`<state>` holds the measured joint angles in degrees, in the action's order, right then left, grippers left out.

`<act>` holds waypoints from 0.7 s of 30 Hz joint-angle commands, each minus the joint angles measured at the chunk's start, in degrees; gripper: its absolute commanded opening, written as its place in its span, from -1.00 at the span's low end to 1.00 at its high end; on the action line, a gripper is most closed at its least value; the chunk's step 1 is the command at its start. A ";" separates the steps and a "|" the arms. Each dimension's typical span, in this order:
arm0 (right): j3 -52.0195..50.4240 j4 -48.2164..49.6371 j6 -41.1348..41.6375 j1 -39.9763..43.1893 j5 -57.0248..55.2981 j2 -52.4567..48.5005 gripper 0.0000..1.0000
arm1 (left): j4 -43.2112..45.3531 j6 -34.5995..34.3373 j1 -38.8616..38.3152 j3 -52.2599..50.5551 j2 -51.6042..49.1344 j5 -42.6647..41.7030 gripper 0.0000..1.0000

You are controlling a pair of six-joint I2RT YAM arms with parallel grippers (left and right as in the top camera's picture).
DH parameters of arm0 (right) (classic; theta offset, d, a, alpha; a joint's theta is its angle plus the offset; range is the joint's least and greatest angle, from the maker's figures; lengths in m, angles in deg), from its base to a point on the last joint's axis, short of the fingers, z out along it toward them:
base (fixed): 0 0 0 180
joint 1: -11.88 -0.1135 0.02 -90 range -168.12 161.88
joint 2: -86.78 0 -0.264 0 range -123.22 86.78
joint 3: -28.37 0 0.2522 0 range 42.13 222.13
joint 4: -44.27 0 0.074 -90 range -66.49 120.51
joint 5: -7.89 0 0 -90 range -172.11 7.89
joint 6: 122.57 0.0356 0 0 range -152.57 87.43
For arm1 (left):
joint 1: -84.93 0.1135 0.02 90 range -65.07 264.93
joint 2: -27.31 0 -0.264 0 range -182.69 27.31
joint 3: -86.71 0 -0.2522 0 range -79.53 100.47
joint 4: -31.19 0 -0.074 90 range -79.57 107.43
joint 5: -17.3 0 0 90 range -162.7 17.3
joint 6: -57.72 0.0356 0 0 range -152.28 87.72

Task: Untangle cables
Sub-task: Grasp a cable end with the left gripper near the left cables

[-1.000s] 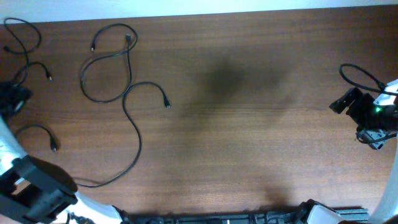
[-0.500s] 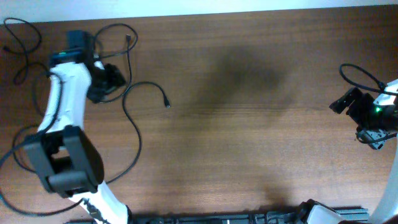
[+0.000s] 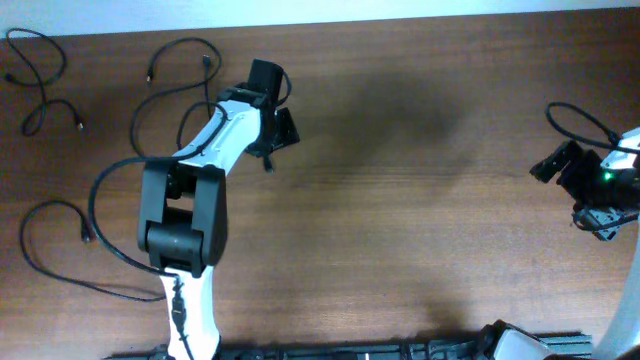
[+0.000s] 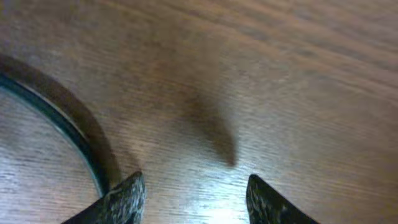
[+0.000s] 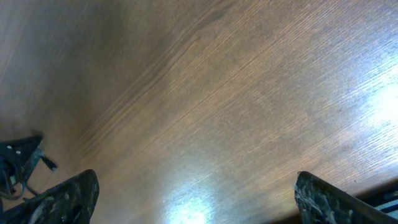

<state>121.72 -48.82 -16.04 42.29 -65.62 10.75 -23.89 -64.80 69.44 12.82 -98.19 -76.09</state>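
Observation:
Several thin black cables lie at the table's left: a looped one (image 3: 186,41) at the back, another (image 3: 40,40) in the far-left corner, and one (image 3: 55,203) nearer the front. My left gripper (image 3: 278,138) hovers low over the wood beside a cable plug (image 3: 268,165). In the left wrist view a curved cable (image 4: 65,127) passes just outside the left fingertip (image 4: 127,198). The left gripper (image 4: 196,199) is open with only bare table between its tips. My right gripper (image 5: 199,205) stands wide open over bare wood at the far right (image 3: 548,167).
A thicker black wire (image 3: 575,120) loops from the right arm at the right edge. The left arm's white links (image 3: 205,160) stretch across the left part of the table from the front edge. The table's back edge (image 3: 400,18) runs along the top.
The left arm has swung right, from the table's far left edge to the plug nearer the middle. Its jaws have narrowed. The right arm has not moved.

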 commanded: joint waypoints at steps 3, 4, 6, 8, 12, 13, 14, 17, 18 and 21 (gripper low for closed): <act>0.83 0.04 0.44 0.26 -0.50 0.00 0.97 | -0.26 -1.33 0.15 -0.39 -1.46 3.85 0.07; 0.83 0.04 0.44 0.26 -0.50 0.00 0.97 | -0.46 -1.20 0.15 0.09 -1.33 3.82 0.08; 0.83 0.04 0.44 0.26 -0.50 0.00 0.97 | -1.25 0.81 0.15 1.95 -1.05 3.82 0.12; 0.83 0.04 0.44 0.26 -0.50 0.00 0.97 | -3.76 3.76 0.11 6.21 -0.22 4.55 0.11; 0.83 0.04 0.44 0.26 -0.50 0.00 0.97 | -10.75 3.78 -0.22 13.29 0.96 11.21 0.17; 0.83 0.04 0.44 0.26 -0.50 0.00 0.97 | -11.26 3.78 -0.24 13.53 1.05 12.00 0.21; 0.83 0.04 0.44 0.26 -0.50 0.00 0.97 | -11.80 3.69 -0.24 13.51 1.05 12.37 0.22; 0.83 0.04 0.44 0.26 -0.50 0.00 0.98 | -15.52 1.31 -0.13 13.42 0.00 12.92 0.17; 0.83 0.04 0.44 0.26 -0.52 0.00 0.97 | -16.57 0.50 -0.13 13.35 -0.28 12.94 0.11; 0.83 0.04 0.44 0.26 -0.50 0.00 0.97 | -16.83 -1.81 -0.13 12.28 -0.66 12.92 0.07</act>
<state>121.75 -48.80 -16.02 42.29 -65.60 10.71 -40.52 -63.46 69.29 25.89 -98.34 -64.71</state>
